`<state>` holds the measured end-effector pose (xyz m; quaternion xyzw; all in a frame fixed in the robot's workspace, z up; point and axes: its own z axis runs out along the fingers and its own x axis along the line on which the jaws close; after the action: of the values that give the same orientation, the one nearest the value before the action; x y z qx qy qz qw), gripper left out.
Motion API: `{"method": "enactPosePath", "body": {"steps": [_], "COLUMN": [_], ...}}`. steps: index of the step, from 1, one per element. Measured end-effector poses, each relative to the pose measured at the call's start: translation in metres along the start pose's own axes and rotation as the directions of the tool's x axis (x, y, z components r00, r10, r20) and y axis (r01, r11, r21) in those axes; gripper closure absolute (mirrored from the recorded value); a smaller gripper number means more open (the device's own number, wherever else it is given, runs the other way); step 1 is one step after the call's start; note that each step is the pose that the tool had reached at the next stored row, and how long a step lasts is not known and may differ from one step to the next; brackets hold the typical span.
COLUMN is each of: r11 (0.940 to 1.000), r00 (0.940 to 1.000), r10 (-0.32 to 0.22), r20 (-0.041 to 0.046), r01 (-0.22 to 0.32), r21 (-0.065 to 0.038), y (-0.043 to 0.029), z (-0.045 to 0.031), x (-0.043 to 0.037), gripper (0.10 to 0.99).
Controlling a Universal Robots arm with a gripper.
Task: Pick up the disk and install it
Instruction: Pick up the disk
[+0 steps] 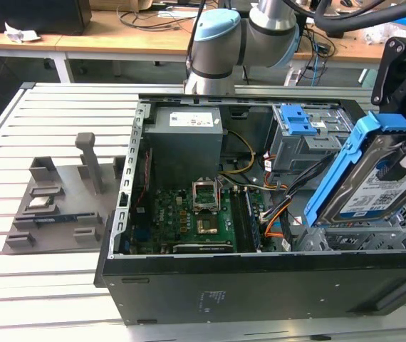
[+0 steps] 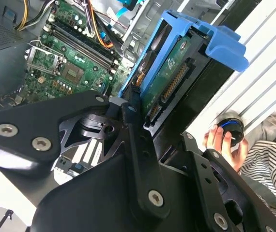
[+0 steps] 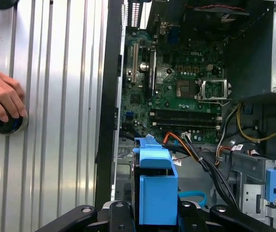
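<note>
One grip: gripper [image 2: 137, 113] clamped on the disk [image 1: 374, 182].
Tilt: disk's long axis runs 1-to-7 o'clock in exterior view.
Below: open computer case [image 1: 260, 285], drive cage [image 1: 374, 231] right beneath.

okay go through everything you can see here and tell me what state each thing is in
Disk: gripped, tilted, raised above the case.
End effector: shut on the disk's edge.
Computer case: side panel off, motherboard exposed.
Processor socket: latch open, no chip seated.
Person's hand: resting on a dark round knob.
</note>
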<state>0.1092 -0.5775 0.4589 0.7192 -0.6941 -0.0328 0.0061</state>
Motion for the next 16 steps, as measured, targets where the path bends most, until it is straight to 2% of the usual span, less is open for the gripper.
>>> {"method": "enactPosePath", "body": {"steps": [7, 10, 16], "r11": [1.0000, 1.0000, 1.0000], "r00": [1.0000, 1.0000, 0.9999], "r10": [0.000, 0.000, 0.001], "r20": [-0.0020, -0.0048, -0.0100], "r01": [0.000, 0.000, -0.001], "r21": [0.000, -0.001, -0.002], "y": [-0.0083, -0.0182, -0.0275], "z": [0.0036, 0.0079, 0.0132], "x": [-0.0086, -0.0139, -0.0181], "gripper": [0.725, 0.725, 0.725]}}
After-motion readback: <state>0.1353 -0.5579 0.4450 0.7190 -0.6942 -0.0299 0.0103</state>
